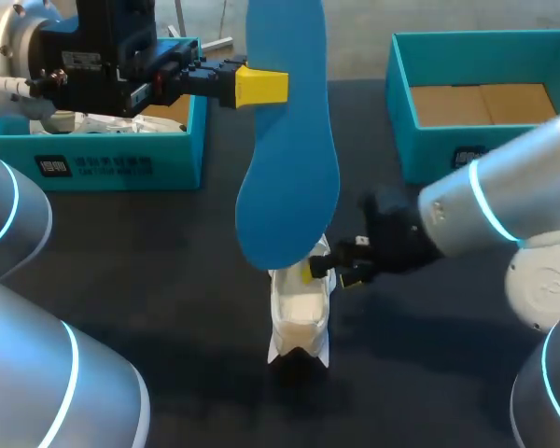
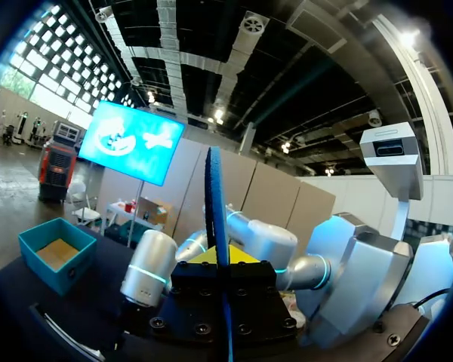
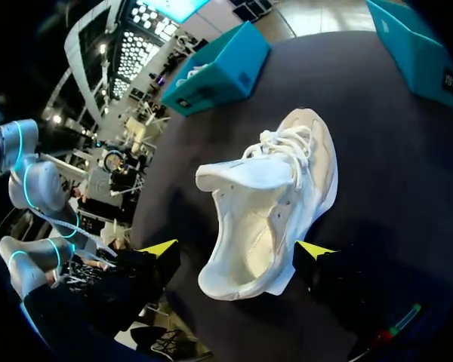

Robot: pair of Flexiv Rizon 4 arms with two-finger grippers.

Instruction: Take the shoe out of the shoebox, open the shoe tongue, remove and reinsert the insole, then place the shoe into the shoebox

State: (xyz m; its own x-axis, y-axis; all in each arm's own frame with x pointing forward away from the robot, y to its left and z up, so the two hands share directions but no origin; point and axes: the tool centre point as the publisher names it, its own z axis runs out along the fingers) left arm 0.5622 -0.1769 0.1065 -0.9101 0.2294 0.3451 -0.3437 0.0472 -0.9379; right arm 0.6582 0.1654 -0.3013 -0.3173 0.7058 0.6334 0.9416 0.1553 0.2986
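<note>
A white shoe [image 1: 301, 315] stands on the dark table near the middle, its opening facing my right wrist camera. My right gripper [image 1: 322, 267] is at the shoe's heel end. In the right wrist view the shoe [image 3: 279, 181] lies between the fingers of that gripper [image 3: 238, 253], which stand wide open on either side of the heel. Held high over the table is a blue insole [image 1: 289, 177], hanging with its lower end well above the shoe. My left gripper [image 1: 261, 86] is shut on the insole's edge. The left wrist view shows the insole [image 2: 214, 204] edge-on between the fingers of that gripper [image 2: 225, 258].
A teal box [image 1: 93, 149] with white paper in it stands at the back left, under my left arm. A second teal box [image 1: 429, 56] with a cardboard bottom stands at the back right. The dark tabletop [image 1: 168, 252] spreads around the shoe.
</note>
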